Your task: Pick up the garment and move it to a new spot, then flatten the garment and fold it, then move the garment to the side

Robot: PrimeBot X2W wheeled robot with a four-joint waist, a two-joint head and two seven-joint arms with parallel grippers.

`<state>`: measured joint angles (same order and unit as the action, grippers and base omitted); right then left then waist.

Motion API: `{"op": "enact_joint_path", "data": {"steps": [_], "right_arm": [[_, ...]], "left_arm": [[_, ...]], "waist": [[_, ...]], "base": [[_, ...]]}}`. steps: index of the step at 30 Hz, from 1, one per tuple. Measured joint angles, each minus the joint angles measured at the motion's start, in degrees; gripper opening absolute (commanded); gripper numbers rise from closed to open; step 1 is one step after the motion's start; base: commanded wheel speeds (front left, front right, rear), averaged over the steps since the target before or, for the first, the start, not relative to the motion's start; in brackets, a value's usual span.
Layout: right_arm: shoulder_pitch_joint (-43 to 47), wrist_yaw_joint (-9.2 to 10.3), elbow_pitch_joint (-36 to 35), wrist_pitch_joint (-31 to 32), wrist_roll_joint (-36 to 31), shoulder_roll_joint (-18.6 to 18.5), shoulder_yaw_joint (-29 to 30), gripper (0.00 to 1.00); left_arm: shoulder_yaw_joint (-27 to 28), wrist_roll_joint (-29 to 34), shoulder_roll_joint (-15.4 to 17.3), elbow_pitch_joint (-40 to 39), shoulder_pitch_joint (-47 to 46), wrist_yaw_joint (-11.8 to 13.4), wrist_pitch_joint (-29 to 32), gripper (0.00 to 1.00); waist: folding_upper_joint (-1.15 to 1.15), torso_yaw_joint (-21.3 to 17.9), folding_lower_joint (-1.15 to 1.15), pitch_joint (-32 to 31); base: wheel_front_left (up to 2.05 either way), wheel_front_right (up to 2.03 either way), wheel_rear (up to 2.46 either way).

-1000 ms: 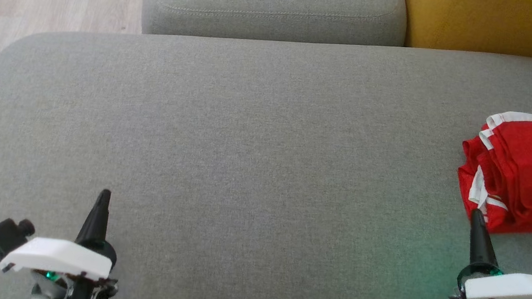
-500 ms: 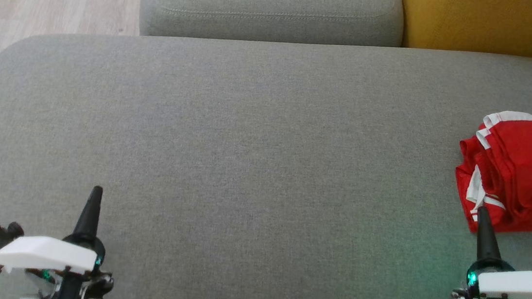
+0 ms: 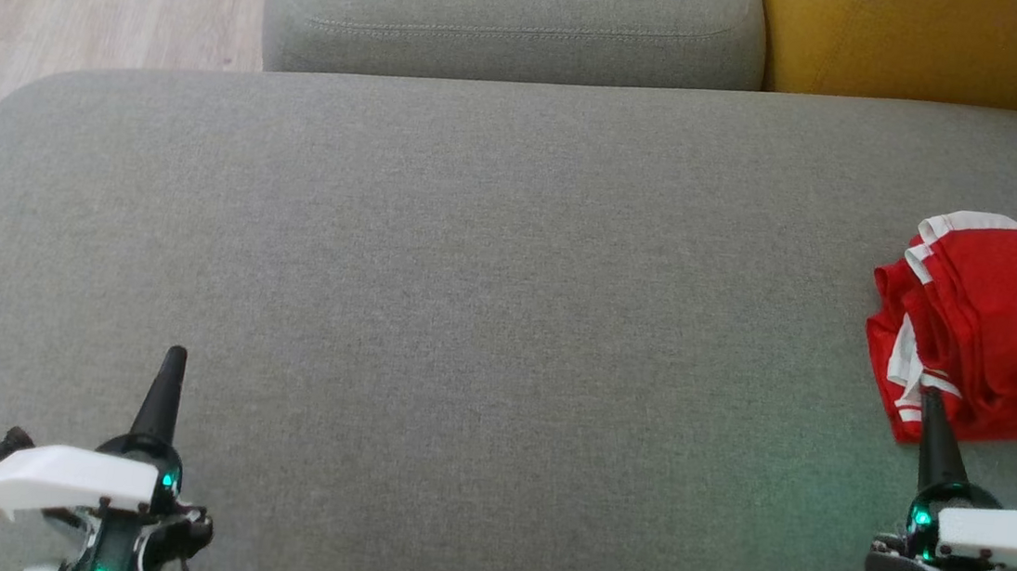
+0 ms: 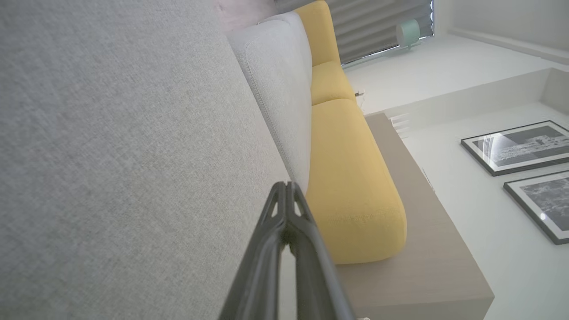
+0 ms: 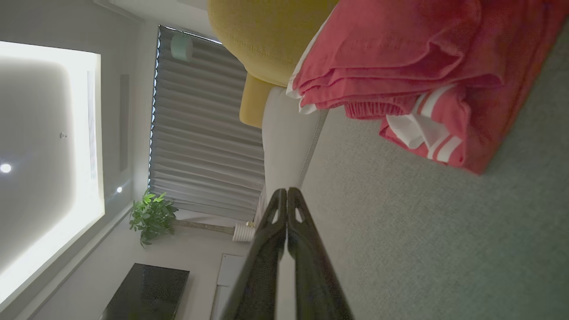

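A red cloth garment [image 3: 1004,324], white-striped, is seen folded in a stack — left gripper [image 3: 176,353] and right gripper [image 3: 930,398] are pinched closed, empty.

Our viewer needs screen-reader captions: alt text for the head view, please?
A folded red garment with white stripes lies at the right of a grey cushion. Both tools are shut: the right tool points at the garment's near edge, the left tool sits over bare cushion.
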<state>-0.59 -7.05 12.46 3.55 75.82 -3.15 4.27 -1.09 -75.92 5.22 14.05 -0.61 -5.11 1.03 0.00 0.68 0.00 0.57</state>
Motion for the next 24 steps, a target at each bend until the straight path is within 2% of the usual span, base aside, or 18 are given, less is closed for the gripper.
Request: {"op": "enact_joint_path", "data": {"steps": [24], "right_arm": [[-2.1, 0.0, 2.9, 1.0, 15.6, 0.0, 1.4, 0.0]], "left_arm": [[3.8, -15.2, -1.7, 1.4, -2.0, -1.8, 3.8, 0.0]], "waist": [[0.0, -0.6, 0.0, -0.4]], "base": [[0.0, 0.0, 0.0]]}}
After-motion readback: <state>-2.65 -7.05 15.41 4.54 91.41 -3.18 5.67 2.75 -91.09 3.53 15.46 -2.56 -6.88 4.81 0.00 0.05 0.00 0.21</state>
